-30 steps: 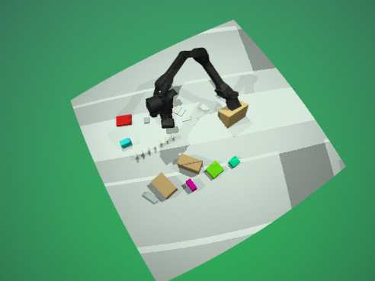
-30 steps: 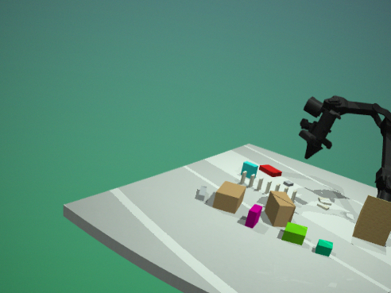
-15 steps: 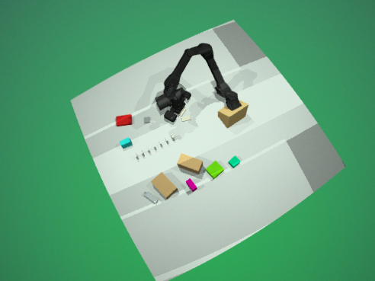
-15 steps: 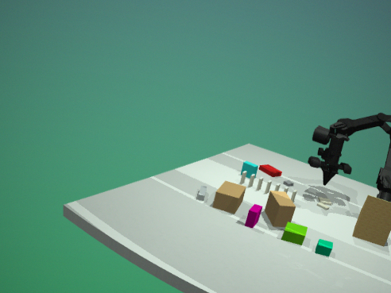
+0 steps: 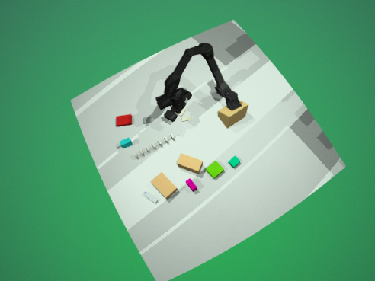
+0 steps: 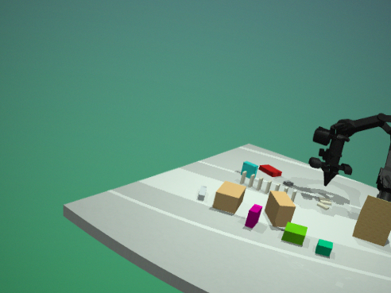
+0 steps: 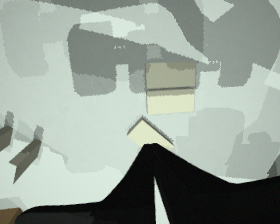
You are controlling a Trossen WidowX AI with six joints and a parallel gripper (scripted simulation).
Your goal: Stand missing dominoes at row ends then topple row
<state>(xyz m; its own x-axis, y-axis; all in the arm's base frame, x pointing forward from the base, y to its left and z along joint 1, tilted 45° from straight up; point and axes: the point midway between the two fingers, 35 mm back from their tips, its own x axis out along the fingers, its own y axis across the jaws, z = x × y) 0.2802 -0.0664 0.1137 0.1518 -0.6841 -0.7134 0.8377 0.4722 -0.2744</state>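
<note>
Seven dominoes: standing row [image 5: 153, 147] runs diagonally at the counter's [image 5: 236, 217] centre, 7 o'clock of the arm.
Loose dominoes: three cream pieces [image 5: 185, 116] lie flat at 1 o'clock of the row's near end, well apart from it.
Claw: the black claw [image 6: 327, 182] points down, fingers pressed together, holding nothing, just above the counter beside the flat dominoes [image 7: 170, 88].
Arm base: tan block [image 5: 233, 113] at 3 o'clock.

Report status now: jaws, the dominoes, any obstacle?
Gripper jaws shut, empty, above loose dominoes. Row standing. Nothing blocking.
</note>
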